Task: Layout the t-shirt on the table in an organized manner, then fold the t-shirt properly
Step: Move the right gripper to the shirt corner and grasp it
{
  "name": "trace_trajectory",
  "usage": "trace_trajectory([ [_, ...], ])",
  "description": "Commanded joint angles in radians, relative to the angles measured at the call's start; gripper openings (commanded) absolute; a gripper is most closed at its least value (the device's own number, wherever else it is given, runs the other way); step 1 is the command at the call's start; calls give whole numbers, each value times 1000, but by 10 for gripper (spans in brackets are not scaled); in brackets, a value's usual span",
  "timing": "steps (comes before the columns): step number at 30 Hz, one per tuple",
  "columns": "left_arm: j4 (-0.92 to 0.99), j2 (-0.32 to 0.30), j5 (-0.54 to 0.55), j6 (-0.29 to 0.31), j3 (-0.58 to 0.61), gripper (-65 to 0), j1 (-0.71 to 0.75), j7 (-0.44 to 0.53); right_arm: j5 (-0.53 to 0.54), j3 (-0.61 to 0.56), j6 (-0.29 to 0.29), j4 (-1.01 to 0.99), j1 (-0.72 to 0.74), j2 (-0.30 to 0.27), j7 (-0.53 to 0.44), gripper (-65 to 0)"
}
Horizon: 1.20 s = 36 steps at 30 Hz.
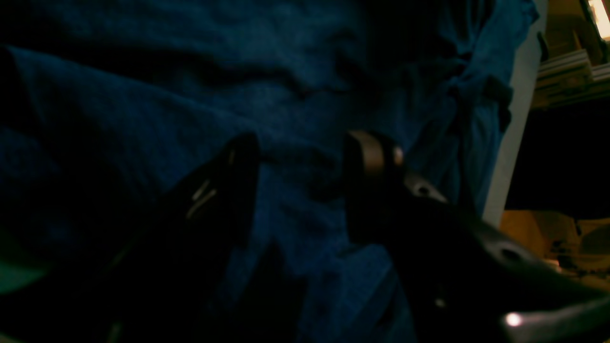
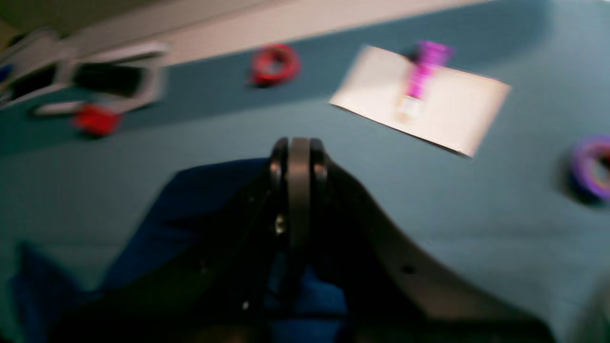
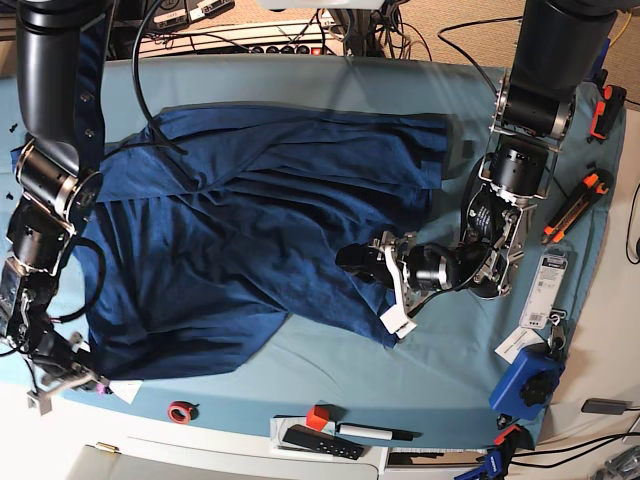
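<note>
From the left wrist view, we see the left gripper [image 1: 300, 162] with its 2 fingers [image 1: 238, 157] spread apart, gripping nothing. Between and beyond them lies the large dark navy-blue knit t-shirt [image 1: 190, 95], rumpled into soft ridges. The picture is too dark to tell whether the fingertips touch the cloth.

From the right wrist view, the right gripper [image 2: 299, 152] shows its fingers [image 2: 299, 190] pressed together. Navy cloth bunches behind and to the left of them, but we cannot tell whether any of it is pinched. Ahead of the fingers, on the table draped in light teal cloth [image 2: 476, 214], lie a white card with a purple marker [image 2: 424, 100], a red tape roll [image 2: 275, 64] and a purple tape roll [image 2: 593, 166], all well apart from them.

From the base view, the t-shirt spreads across the table's middle, wrinkled, with a lower edge folded over. The left gripper [image 3: 362, 262] hangs above that folded edge; the right gripper, at the opposite lower corner, is shut and raised.

We judge the shirt light, limp and stretchy: it will sag and drag along the cloth rather than slide stiffly. We would pinch hems, shoulders or sleeve edges, 1 corner per arm, and pull outward to flatten it before folding.
</note>
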<state>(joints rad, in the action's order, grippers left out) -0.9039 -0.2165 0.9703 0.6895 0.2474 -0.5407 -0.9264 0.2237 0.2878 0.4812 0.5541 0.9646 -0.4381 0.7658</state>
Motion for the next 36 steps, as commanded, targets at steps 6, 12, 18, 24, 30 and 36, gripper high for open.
trace_trajectory([
  [6,-17,-2,24,9,-4,-359,-16,18,-68,2,-80,16,44,-59,-31,-650],
  [12,-17,-2,24,9,-4,-359,6,38,-68,2,-94,16,44,-97,-31,-650],
  [18,-17,-2,-35,9,-4,-359,-11,90,-64,2,-93,16,44,-93,-18,-650],
  [24,-17,3,-236,-6,-4,-359,-8,209,-63,2,-92,16,44,-85,-19,-445],
  [30,-17,3,-393,-69,-4,-359,-19,299,-63,2,-93,16,43,-85,-19,-438],
  [36,-17,3,-395,-69,-4,-359,-24,298,-63,2,-92,16,43,-85,-16,-438],
])
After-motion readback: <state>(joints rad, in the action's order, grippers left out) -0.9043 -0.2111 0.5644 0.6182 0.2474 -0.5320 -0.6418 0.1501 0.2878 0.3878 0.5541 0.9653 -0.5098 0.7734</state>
